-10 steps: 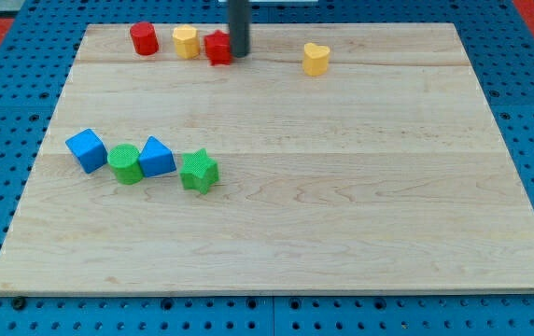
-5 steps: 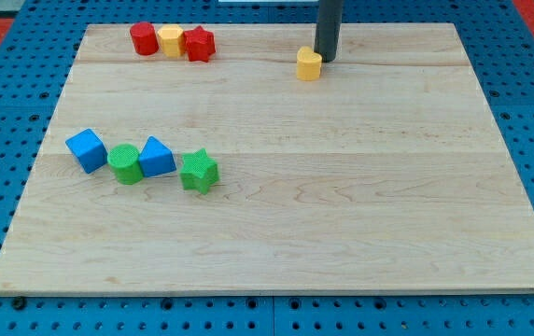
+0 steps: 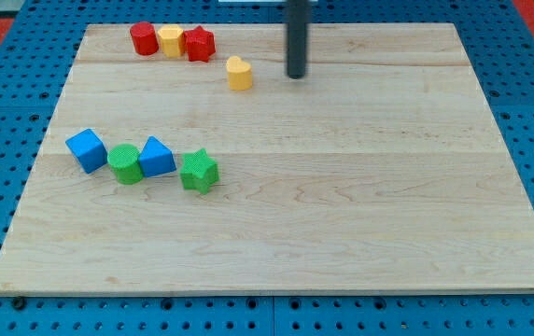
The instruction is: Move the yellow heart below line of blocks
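The yellow heart (image 3: 239,73) was found near the top edge of the wooden board (image 3: 360,215), left of its middle, just below and to the right of the upper line of blocks, apart from it. My tip (image 3: 296,76) was placed to the right of the heart, with a clear gap between them and no contact. No jaws were present on this rod, so nothing could be spread or pinched. It was judged that a push given off the centre of the heart could turn it aside, and that a push directed too much to the left could drive it into the red star-like block (image 3: 200,44) and disturb that line. Which line is meant by the task could not be settled. The blocks were counted as eight: two red, one of them a red cylinder (image 3: 143,38); two yellow, the heart and a yellow block (image 3: 171,41) of unclear shape; two blue, a blue cube (image 3: 87,149) and a blue wedge-like block (image 3: 157,156); two green, a green cylinder (image 3: 125,164) and a green star (image 3: 198,172).
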Action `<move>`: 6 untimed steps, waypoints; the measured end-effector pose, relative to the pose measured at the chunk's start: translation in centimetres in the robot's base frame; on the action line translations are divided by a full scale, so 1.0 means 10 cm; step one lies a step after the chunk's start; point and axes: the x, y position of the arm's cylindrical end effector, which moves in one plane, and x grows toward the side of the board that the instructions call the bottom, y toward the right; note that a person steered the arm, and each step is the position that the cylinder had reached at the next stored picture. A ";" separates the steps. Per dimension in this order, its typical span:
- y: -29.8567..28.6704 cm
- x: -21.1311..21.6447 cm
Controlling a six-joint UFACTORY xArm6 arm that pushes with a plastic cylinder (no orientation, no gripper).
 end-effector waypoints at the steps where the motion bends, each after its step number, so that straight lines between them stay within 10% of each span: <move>1: -0.12 0.32; 4: -1.39 -0.39; 6: -2.79 0.25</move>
